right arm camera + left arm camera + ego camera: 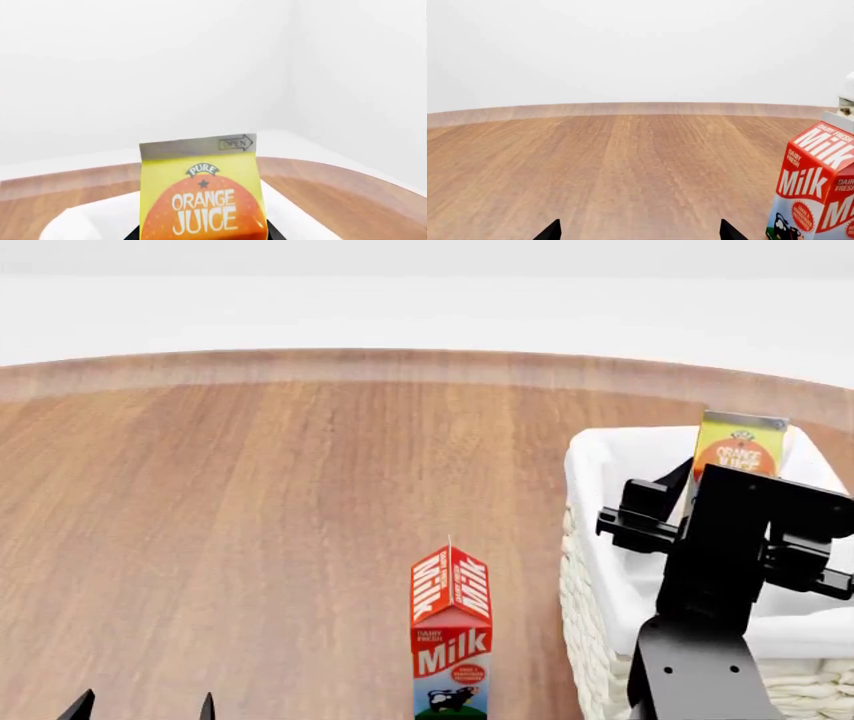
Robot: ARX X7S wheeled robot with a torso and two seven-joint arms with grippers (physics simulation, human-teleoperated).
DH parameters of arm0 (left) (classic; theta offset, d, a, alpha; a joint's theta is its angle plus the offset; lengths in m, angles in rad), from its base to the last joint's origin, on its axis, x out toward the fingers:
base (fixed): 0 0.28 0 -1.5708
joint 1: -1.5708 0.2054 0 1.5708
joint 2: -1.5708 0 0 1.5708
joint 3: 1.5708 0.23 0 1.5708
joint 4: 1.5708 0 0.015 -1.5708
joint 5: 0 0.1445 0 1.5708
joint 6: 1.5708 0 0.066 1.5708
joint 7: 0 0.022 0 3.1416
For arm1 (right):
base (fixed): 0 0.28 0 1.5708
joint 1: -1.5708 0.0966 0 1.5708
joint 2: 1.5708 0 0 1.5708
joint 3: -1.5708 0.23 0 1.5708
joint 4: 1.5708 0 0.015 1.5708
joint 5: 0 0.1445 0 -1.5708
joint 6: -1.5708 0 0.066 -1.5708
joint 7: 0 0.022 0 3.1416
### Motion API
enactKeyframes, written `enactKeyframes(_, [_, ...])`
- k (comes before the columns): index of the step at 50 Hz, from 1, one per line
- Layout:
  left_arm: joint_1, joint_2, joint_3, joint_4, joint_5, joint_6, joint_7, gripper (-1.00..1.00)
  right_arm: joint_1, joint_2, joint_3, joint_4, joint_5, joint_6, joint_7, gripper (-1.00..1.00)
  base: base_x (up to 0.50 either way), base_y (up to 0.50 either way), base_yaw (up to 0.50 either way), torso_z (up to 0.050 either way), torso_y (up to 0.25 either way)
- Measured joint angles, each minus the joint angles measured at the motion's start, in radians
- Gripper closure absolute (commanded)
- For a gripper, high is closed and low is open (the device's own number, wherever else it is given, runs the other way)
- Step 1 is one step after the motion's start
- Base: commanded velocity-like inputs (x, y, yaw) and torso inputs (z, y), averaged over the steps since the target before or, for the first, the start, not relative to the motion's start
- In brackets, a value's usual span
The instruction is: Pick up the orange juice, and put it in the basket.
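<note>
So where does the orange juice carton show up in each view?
Head: orange juice at right, behind the right gripper, over the basket.
Right wrist: fills lower centre, white basket rim beneath.
Left wrist: not in it; only the milk carton.
Shared landmark: the wooden table's far edge.

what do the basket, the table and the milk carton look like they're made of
The basket looks like cream woven wicker with a smooth white cloth lining; the weave shows on its wall. The table looks like matte wood, going by its grain streaks, possibly laminate. The milk carton looks like printed paperboard, with its folded gable top.
</note>
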Motion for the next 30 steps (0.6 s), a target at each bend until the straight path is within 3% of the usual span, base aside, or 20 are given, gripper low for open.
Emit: enactKeyframes(30, [-0.002, -0.003, 0.005, -0.001, -0.003, 0.002, -0.004, -1.00, 0.039, -0.024, -0.005, 0.138, -0.009, -0.076, -0.019, 1.00, 0.00, 0.00, 0.00, 0.000, 0.001])
